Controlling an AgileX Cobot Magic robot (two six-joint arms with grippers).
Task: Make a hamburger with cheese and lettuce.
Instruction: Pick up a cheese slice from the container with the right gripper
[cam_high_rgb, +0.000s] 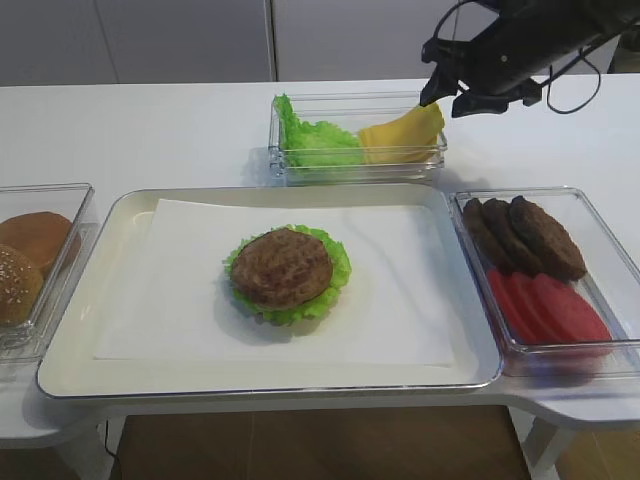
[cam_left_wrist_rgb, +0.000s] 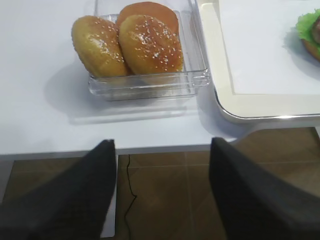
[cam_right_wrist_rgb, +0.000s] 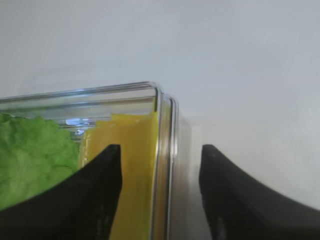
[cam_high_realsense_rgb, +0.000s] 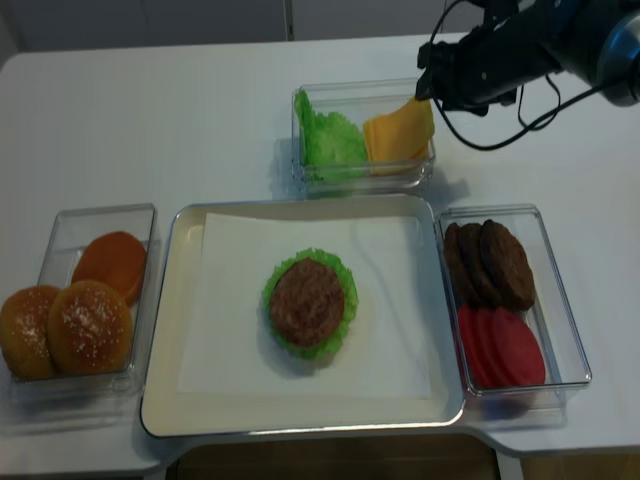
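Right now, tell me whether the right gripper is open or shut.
Open. In the right wrist view the right gripper shows its two dark fingers spread apart, straddling the clear container's wall beside the cheese, holding nothing.

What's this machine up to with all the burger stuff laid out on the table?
It is building a burger. On the tray sits the hamburger so far: a patty on the lettuce leaf. The right gripper is open at the corner of the clear box at the back, right by the cheese, holding nothing. The left gripper is open too, off the table's edge near the buns.
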